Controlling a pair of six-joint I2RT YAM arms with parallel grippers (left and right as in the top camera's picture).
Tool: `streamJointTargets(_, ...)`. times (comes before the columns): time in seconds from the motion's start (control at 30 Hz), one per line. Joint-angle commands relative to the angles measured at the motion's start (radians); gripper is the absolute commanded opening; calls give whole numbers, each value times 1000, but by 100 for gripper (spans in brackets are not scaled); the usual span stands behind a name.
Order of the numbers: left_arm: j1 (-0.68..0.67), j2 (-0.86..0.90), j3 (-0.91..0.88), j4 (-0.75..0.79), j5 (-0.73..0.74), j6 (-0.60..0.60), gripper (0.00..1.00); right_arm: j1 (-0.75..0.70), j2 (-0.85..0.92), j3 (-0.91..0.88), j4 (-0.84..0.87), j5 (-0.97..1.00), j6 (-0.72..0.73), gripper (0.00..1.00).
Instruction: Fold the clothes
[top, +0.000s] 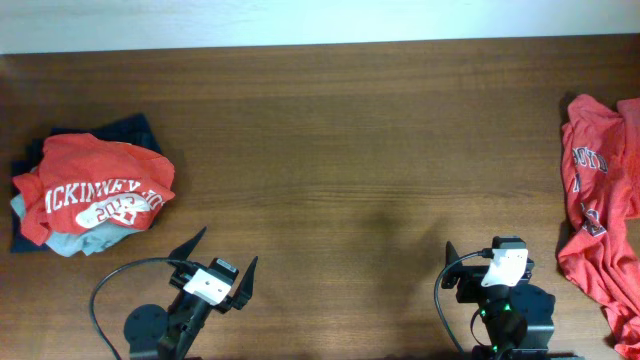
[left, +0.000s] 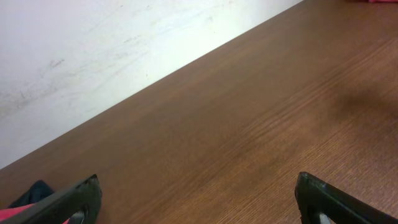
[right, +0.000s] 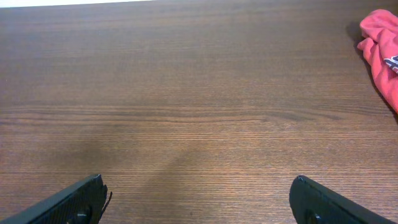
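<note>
The clothes (top: 600, 190) are a crumpled orange-red T-shirt with grey-and-white lettering, lying at the table's right edge and partly cut off by the frame. One bunched corner of the clothes (right: 380, 46) shows at the upper right of the right wrist view. My right gripper (top: 488, 256) is at the front of the table, left of the shirt and apart from it; the right gripper (right: 199, 198) is open over bare wood. My left gripper (top: 220, 256) is at the front left, and the left gripper (left: 198, 196) is open, holding nothing.
A stack of folded garments sits at the far left: a red shirt with white arched print (top: 95, 190) on top of pale blue (top: 75, 240) and navy (top: 130, 130) ones. A pale wall (left: 93, 56) borders the brown wooden table (top: 340, 150) along its far edge.
</note>
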Motion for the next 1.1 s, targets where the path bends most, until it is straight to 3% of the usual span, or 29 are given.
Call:
streamJointTargets(0.0,-5,-10,-12,6,15,-12,99,6,-10,-7,0,-2,4,98)
streamJointTargets(1.0,-5,-10,-12,6,15,-12,99,6,-10,-7,14,-3,5,98)
streamJointTargets(1.07,-5,-10,-12,6,15,-12,99,6,-10,-7,40,-70,5,99)
